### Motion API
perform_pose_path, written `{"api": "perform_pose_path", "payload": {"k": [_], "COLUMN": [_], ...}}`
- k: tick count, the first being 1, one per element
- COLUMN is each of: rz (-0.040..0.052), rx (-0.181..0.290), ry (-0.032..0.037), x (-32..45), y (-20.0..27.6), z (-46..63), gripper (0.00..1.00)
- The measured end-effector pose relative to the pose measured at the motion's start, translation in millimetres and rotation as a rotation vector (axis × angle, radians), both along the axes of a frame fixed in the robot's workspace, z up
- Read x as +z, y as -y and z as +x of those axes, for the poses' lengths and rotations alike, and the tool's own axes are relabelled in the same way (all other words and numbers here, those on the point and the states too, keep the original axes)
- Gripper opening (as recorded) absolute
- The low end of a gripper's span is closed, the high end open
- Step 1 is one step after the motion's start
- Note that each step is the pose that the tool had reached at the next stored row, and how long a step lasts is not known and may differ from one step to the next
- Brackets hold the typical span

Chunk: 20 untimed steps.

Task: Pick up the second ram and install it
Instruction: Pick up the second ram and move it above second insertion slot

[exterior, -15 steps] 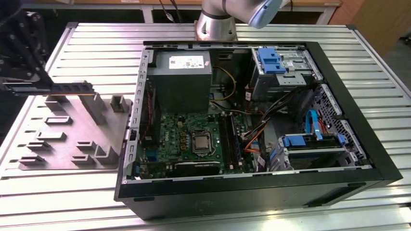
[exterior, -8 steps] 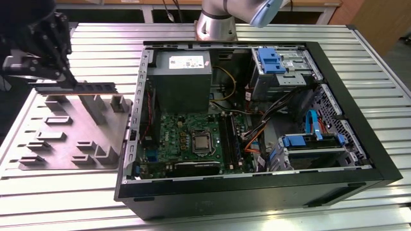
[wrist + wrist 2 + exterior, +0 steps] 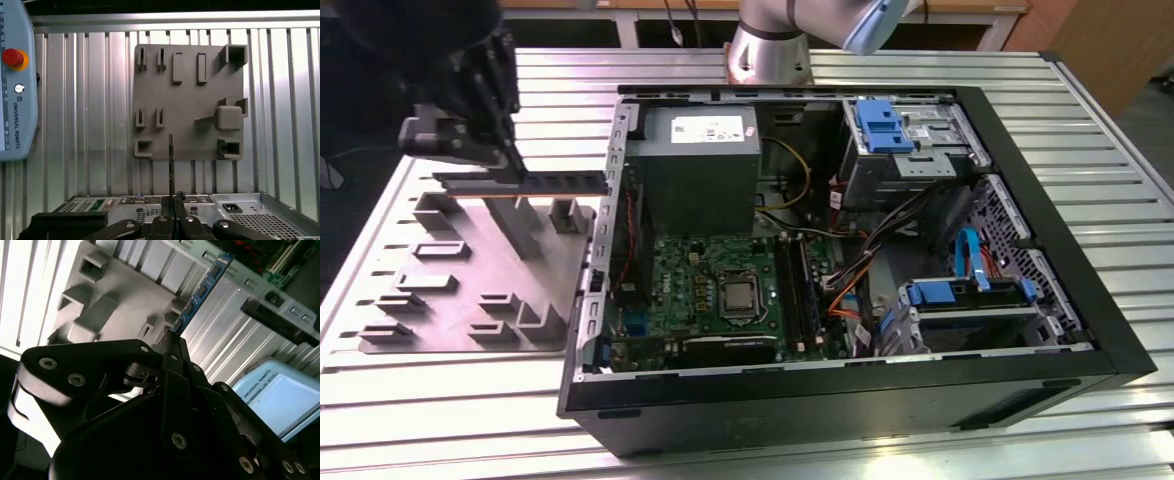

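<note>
My gripper (image 3: 511, 170) is shut on the second ram (image 3: 567, 182), which shows as a long dark strip held level above the grey fixture plate (image 3: 467, 280) at the exterior view's left. In the second wrist view the ram (image 3: 202, 290) is a blue strip with dark chips, running away from the shut fingertips (image 3: 172, 342). The first wrist view has the ram (image 3: 170, 160) edge-on as a thin line rising from my gripper (image 3: 173, 200), over the near edge of the fixture plate (image 3: 190, 75). The black slot rails (image 3: 801, 290) lie on the green motherboard inside the open case.
The open black computer case (image 3: 1107, 330) holds a grey power-supply box (image 3: 700, 160), a processor (image 3: 738, 295), loose cables (image 3: 854, 270) and blue drive brackets (image 3: 947, 292). A teach pendant (image 3: 15, 80) lies on the ribbed metal table (image 3: 100, 100). The arm's base (image 3: 767, 50) stands behind the case.
</note>
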<state>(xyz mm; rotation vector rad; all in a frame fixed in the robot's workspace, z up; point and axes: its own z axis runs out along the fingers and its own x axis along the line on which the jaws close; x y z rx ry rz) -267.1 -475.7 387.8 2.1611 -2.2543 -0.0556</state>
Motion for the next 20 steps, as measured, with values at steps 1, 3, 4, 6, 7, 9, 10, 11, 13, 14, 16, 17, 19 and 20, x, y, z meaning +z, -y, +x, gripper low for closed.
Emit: {"api": "perform_pose_path", "payload": {"k": [1, 3, 4, 6, 7, 9, 10, 11, 13, 14, 16, 17, 19, 20], "rz": [0.0001, 0.0000, 0.0001, 0.0002, 0.0002, 0.0004, 0.0002, 0.0003, 0.0005, 0.0005, 0.0006, 0.0005, 0.0007, 0.0007], "rx": [0.000, 0.000, 0.000, 0.000, 0.000, 0.000, 0.000, 0.000, 0.000, 0.000, 0.000, 0.000, 0.000, 0.000], "ry": [-0.0001, -0.0006, -0.0008, -0.0011, -0.0012, -0.0014, -0.0017, -0.0018, -0.0019, -0.0021, -0.0023, -0.0024, -0.0027, -0.0028], "x": [-0.1, -0.3, -0.5, -0.9, -1.1, -1.3, -1.4, -1.5, -1.8, -1.9, -2.2, -2.3, -2.5, -2.6], "y": [0.0, 0.0, 0.0, 0.0, 0.0, 0.0, 0.0, 0.0, 0.0, 0.0, 0.0, 0.0, 0.0, 0.0], "z": [4.5, 13.5, 18.0, 27.0, 31.7, 40.9, 45.4, 49.9, 58.9, 63.4, 72.8, 77.3, 86.3, 90.8], "gripper": [0.11, 0.11, 0.11, 0.11, 0.11, 0.11, 0.11, 0.11, 0.11, 0.11, 0.11, 0.11, 0.11, 0.11]}}
